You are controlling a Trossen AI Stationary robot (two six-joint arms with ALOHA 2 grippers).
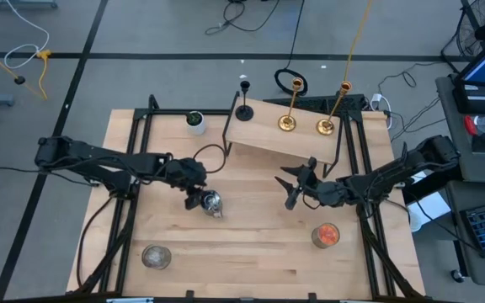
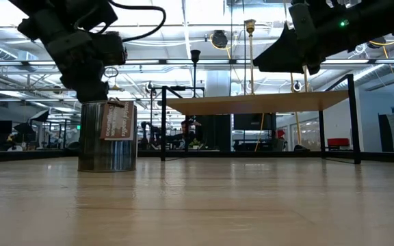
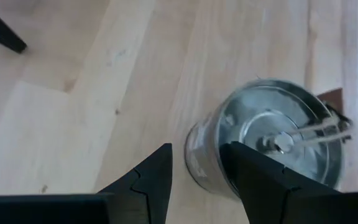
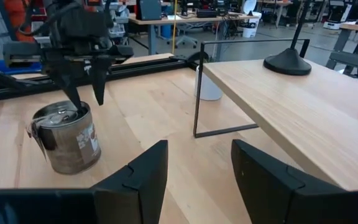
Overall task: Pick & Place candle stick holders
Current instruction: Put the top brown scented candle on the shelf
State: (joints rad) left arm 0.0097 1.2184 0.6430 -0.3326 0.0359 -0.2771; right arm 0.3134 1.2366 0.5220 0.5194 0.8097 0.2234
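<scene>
A silvery cup (image 1: 214,203) with a paper tag stands upright on its base on the table, left of the middle. My left gripper (image 3: 197,168) is open and slants down over it. One finger (image 3: 253,174) is over the cup's inside and the other (image 3: 151,180) is outside its near wall (image 3: 197,152). My right gripper (image 1: 295,187) hangs open and empty in the air right of the middle. A second silvery cup (image 1: 156,257) and an orange-red cup (image 1: 326,236) stand near the front. A black stemmed holder (image 1: 244,109) and two brass holders (image 1: 286,124) (image 1: 325,126) stand on the raised shelf (image 1: 268,141). My left gripper stands across the silvery cup's wall near its rim (image 4: 73,112), coming from above and from the table's left. I cannot tell whether either finger touches the cup. The cup stays upright on the table.
A small white cup (image 1: 195,120) stands at the back, left of the shelf. The shelf rests on thin black legs (image 4: 195,102) over the table's far part. Bare wood lies between the two front cups.
</scene>
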